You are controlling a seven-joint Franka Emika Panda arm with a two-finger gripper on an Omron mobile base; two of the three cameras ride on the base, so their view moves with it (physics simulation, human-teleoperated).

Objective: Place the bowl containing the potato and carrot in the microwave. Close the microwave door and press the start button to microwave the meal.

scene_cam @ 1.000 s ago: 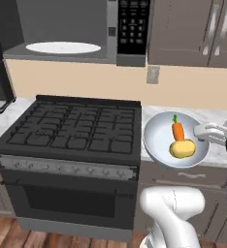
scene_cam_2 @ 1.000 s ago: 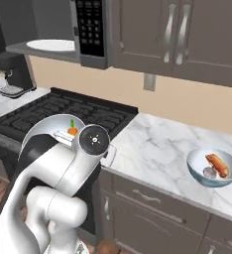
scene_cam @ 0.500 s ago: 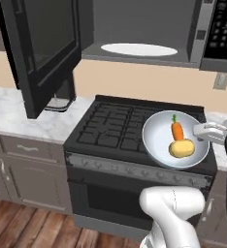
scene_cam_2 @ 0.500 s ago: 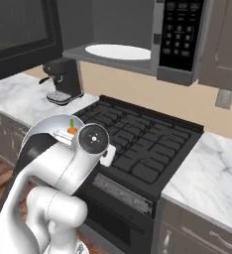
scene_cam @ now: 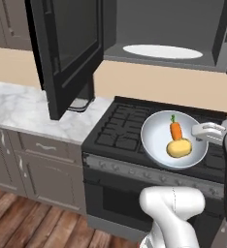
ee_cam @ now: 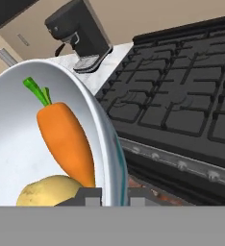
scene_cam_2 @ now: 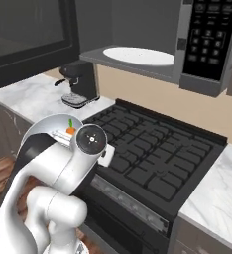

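My tool (ee_cam: 115,194) pinching the bowl (scene_cam: 156,145) by its rim, carrot (scene_cam: 176,130) and potato (scene_cam: 179,148) inside, above the stove (scene_cam: 130,131), microwave door (scene_cam: 69,51) open.

Arm raised, bent; tool (ee_cam: 113,193) level, fingers pinching bowl (ee_cam: 112,158) rim.

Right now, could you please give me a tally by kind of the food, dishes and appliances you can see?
Vegetables: 2, the carrot and the potato.
Dishes: 2, the bowl and the turntable plate.
Appliances: 3, the microwave, the stove and the coffee machine.
Total: 7.
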